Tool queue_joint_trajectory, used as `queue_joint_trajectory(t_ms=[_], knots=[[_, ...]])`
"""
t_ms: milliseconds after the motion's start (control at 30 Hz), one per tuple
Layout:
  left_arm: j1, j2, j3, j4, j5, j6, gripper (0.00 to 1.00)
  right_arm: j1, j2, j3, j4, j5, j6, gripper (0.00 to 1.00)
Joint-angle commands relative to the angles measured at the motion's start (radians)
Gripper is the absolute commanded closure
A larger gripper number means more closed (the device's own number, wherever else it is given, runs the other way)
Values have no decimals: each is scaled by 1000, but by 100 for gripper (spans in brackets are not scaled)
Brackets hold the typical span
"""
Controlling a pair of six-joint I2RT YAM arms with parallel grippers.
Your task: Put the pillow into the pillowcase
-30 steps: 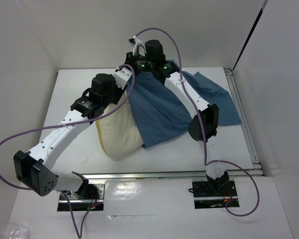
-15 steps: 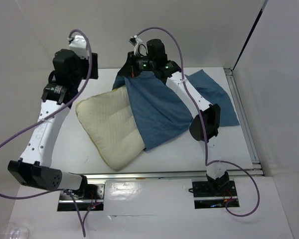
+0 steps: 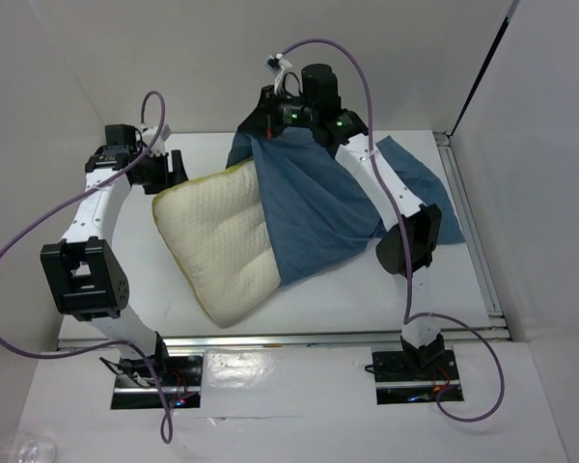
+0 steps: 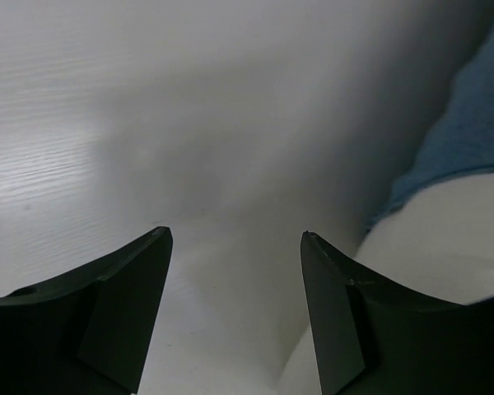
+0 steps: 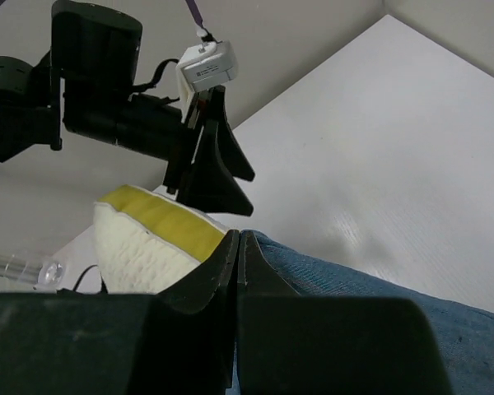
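Pillowcase (image 3: pixel 309 207) edge is pinched and held raised by right gripper (image 5: pixel 240 236), jaws pressed together. Left gripper (image 4: pixel 235 239) is spread, positioned just beside pillow (image 3: pixel 222 241) corner.

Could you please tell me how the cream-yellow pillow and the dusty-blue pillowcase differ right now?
The soft cream-yellow textured pillow is thick; the dusty-blue thin fabric pillowcase is limp and wrinkled. The pillow lies free on the table, the open left gripper beside its far corner; the pillowcase's far edge is lifted, pinched in the shut right gripper. Both are soft and rectangular; the pillowcase overlaps the pillow's right side.
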Motion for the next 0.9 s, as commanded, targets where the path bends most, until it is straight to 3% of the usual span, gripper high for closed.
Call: queue_joint_trajectory(t_ms=[0,233,567,767,867], knots=[[15,-8,57,-11,359,37,22,-10,-102,1,114,-10,-7,100],[-35,18,120,-117,637,111,25,-10,-102,-54,135,-19,4,100],[-140,-28,85,-88,662,100,25,10,-71,-8,154,-39,23,100],[-207,-56,64,46,484,-10,29,44,-82,-41,154,-71,32,100],[-252,-74,55,75,287,-10,29,53,-102,-69,143,-84,12,100]])
